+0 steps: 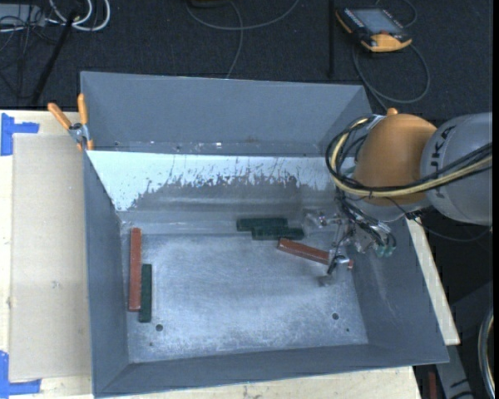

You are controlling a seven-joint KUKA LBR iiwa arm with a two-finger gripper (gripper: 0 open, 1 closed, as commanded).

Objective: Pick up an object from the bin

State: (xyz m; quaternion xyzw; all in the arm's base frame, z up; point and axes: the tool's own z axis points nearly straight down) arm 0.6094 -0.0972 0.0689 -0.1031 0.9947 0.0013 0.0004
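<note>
My gripper (341,254) hangs low over the right part of the bin floor, under the orange wrist cover. A red-brown flat bar (302,249) lies slanted just left of it, and the bar's right end reaches the gripper. Two dark green blocks (266,226) lie side by side just behind the bar, near the back wall.
Along the bin's left side a long red-brown stick (135,268) lies lengthwise, with a shorter dark green stick (145,292) beside it. The arm comes in over the right rim.
</note>
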